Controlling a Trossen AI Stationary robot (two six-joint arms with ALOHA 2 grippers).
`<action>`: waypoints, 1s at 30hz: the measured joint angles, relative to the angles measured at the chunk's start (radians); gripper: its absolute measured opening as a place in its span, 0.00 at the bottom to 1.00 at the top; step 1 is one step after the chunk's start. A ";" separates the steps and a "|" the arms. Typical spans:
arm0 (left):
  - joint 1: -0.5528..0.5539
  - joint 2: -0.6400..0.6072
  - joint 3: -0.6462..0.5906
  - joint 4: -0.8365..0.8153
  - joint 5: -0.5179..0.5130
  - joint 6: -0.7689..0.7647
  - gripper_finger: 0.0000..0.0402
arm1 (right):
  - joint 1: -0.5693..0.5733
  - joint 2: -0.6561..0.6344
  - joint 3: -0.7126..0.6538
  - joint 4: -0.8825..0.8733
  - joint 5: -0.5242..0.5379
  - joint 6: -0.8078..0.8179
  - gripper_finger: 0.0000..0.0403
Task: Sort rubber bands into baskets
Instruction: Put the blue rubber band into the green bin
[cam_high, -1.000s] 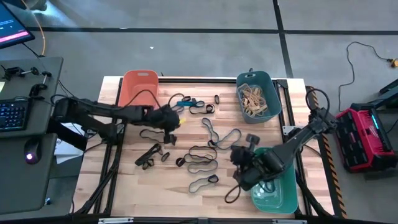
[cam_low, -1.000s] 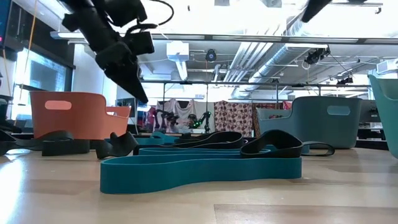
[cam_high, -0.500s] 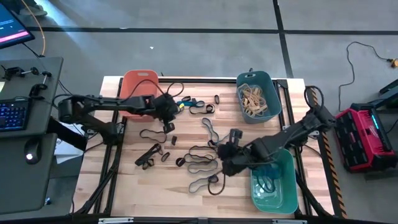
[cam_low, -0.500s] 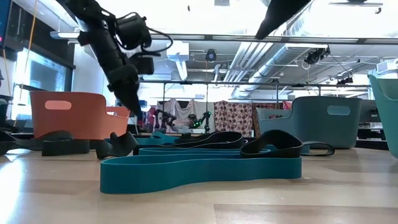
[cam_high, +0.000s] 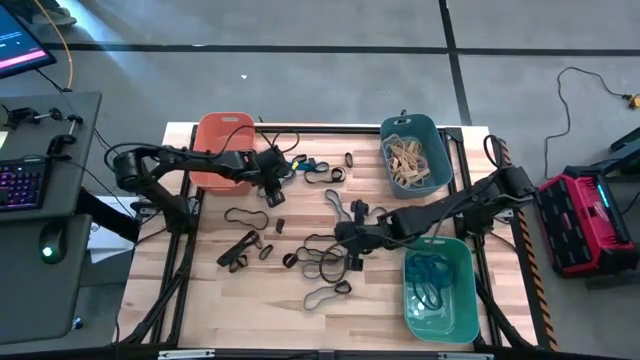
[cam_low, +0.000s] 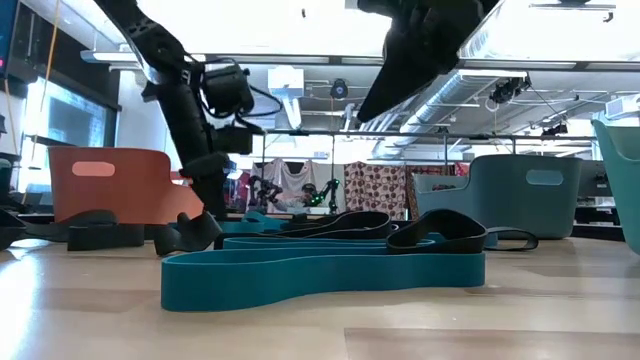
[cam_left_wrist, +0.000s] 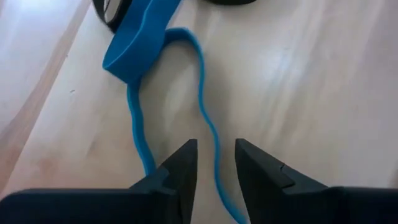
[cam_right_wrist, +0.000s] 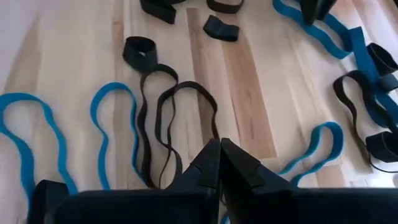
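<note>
Left gripper (cam_left_wrist: 215, 163) sits low beside the orange-salmon basket (cam_high: 222, 140), fingers parted a little and gripping nothing, a thin blue rubber band (cam_left_wrist: 163, 93) lying on the wood right beneath them. Right gripper (cam_right_wrist: 220, 163) hovers mid-table, fingers pressed together and empty, over a black rubber band (cam_right_wrist: 173, 127) among the scattered loops.

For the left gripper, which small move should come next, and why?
Probably lower and close. The left gripper hovers part-open over a thin blue rubber band lying on the table, and one strand runs between its fingers, not yet pinched.
</note>
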 joint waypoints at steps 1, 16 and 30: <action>0.006 0.009 0.000 0.004 0.000 0.000 0.26 | -0.002 0.000 0.000 0.000 0.000 0.000 0.00; 0.020 0.083 0.002 0.051 0.087 0.057 0.20 | 0.002 0.000 0.000 0.022 0.001 -0.033 0.00; -0.094 -0.107 -0.002 0.116 0.228 0.042 0.00 | -0.033 0.027 0.000 0.059 0.161 -0.016 0.10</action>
